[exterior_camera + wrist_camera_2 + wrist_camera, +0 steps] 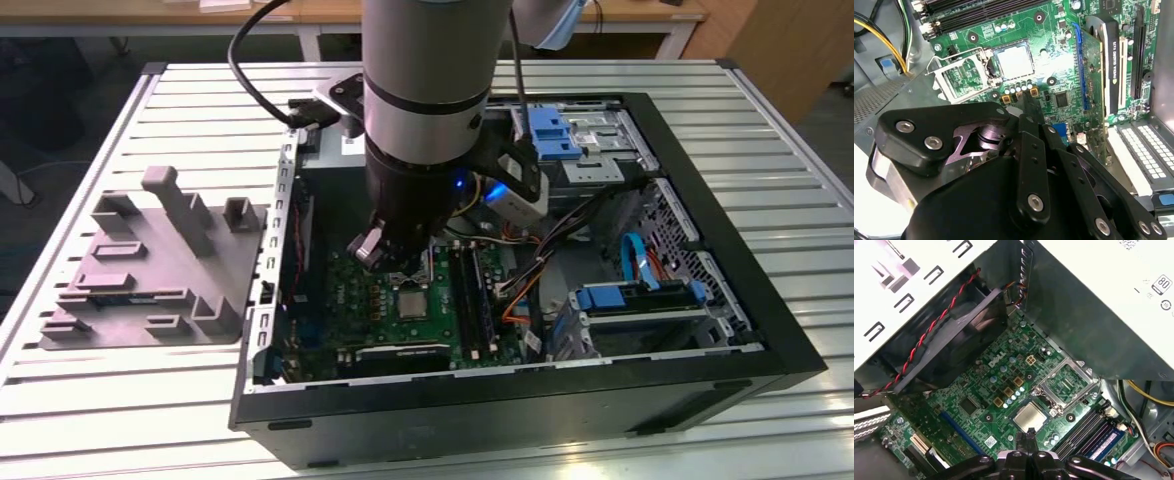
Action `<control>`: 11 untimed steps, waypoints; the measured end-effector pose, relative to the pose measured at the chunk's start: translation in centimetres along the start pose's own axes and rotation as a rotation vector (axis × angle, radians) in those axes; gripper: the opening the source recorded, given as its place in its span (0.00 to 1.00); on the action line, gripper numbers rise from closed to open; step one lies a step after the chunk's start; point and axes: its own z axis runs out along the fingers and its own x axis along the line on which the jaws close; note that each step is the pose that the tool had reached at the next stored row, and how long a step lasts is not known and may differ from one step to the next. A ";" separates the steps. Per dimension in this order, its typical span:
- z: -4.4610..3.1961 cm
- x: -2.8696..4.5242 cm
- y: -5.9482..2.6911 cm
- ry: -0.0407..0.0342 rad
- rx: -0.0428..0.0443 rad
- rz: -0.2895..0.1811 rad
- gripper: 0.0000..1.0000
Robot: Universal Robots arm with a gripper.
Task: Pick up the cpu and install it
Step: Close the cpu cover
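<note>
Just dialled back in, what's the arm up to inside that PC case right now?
The arm's black gripper hangs inside the open black computer case, just above the green motherboard. The small silvery-grey square cpu lies flat in the socket area, with the hinged metal socket frame swung open beside it. The grey plastic tray sits outside, at the exterior view's left.

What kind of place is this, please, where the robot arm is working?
Probably a robotics lab or test bench for computer assembly. An opened computer case lies on a slatted aluminium table, its green motherboard exposed with the cpu sitting in the socket, and a grey plastic tray with posts stands beside it.
</note>
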 end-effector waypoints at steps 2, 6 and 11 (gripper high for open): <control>0.01 -0.01 0.00 0.0000 -0.0001 -0.001 0.11; 0.01 -0.01 0.00 0.0006 0.0000 -0.010 0.11; 0.01 -0.01 0.00 0.0008 0.0000 -0.011 0.11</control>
